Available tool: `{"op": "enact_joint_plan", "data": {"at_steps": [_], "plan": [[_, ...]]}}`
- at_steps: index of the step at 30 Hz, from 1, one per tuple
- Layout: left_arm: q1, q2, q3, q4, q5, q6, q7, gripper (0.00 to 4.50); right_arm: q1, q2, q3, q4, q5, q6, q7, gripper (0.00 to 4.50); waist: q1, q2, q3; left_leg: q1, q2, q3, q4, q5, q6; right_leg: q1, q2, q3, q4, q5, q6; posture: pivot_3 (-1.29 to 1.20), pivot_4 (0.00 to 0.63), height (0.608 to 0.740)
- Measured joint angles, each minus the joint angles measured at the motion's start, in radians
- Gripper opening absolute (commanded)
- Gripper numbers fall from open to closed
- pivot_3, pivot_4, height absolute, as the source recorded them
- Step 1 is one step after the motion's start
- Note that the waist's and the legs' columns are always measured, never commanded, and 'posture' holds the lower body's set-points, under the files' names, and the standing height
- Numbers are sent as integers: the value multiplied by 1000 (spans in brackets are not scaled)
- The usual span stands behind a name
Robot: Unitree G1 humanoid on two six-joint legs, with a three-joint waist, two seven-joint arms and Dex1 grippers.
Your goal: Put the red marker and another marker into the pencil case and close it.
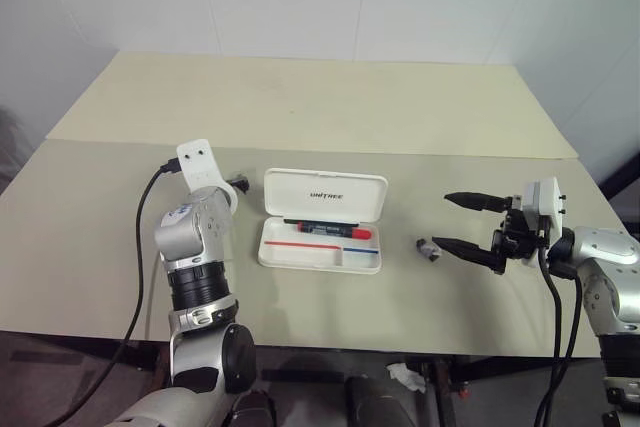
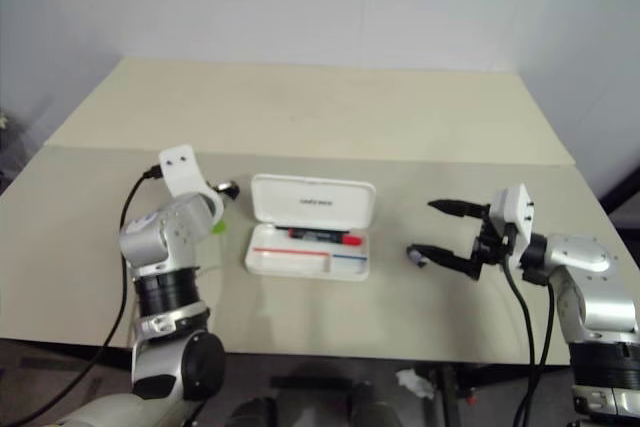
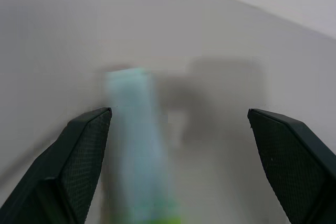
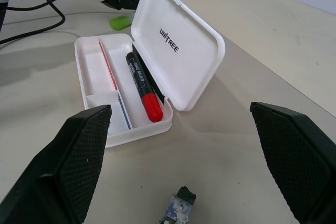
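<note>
Table (image 1: 330,97) noted as support surface, pale and bare toward 12 o'clock. Pencil case (image 1: 322,220) found at centre, lid raised toward 12 o'clock; red marker (image 1: 330,230) already lying in tray, cap toward 3 o'clock. Left gripper (image 3: 178,129) positioned at 9 o'clock of case, fingers spread wide, nothing pinched. Right gripper (image 1: 478,227) held at 3 o'clock of case, fingers likewise spread and empty. Another marker (image 4: 121,21) seen on table just beside case at its 9 o'clock side, lying under left gripper. Small dark scrap (image 1: 428,248) noted between case and right gripper.

Risks judged: short round highlighter likely to roll or squirt out under off-centre closure; raised lid close by, liable to be knocked by wrist, shifting case or shutting it early.
</note>
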Motion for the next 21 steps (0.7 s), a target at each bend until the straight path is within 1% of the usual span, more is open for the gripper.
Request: {"op": "enact_joint_plan", "data": {"at_steps": [5, 8, 16, 19, 21], "plan": [[2, -18, 3, -9, 13, 17, 44, 4455, -1, 0, 0, 0, -8, 0, -6, 4500, 2, 0, 0, 0, 0, 0, -1, 0, 0, 0, 0, 0, -2, 0, 0, 0, 150, 740], [21, -33, 8, -12, 8, 25, 43, 4455, -5, 0, 1, 0, -12, 0, -6, 4500, 2, 0, 0, -1, 0, 0, -1, -1, -1, 0, 0, 0, -2, 0, 0, 0, 150, 740], [19, -6, 1, -2, 4, 45, 13, 4455, -6, 2, 2, 0, -19, 0, -8, 4500, 2, 0, 0, 0, 0, 0, -1, -1, -1, 1, 0, 0, -2, 0, 0, 0, 150, 740], [9, 7, 0, 12, 5, 64, 12, 3808, -6, 2, 2, 0, -22, 0, -10, 4500, 0, 0, 0, 0, 0, 0, 0, 0, -1, 1, 0, 0, -2, 0, 0, 0, 150, 740], [-5, 18, 4, 36, 8, 76, 17, 3183, -6, 2, 2, 0, -23, 0, -14, 4500, 0, 0, 0, 1, 0, 0, 0, 0, -1, 2, 0, 0, -2, 1, 0, 0, 150, 740]]}}
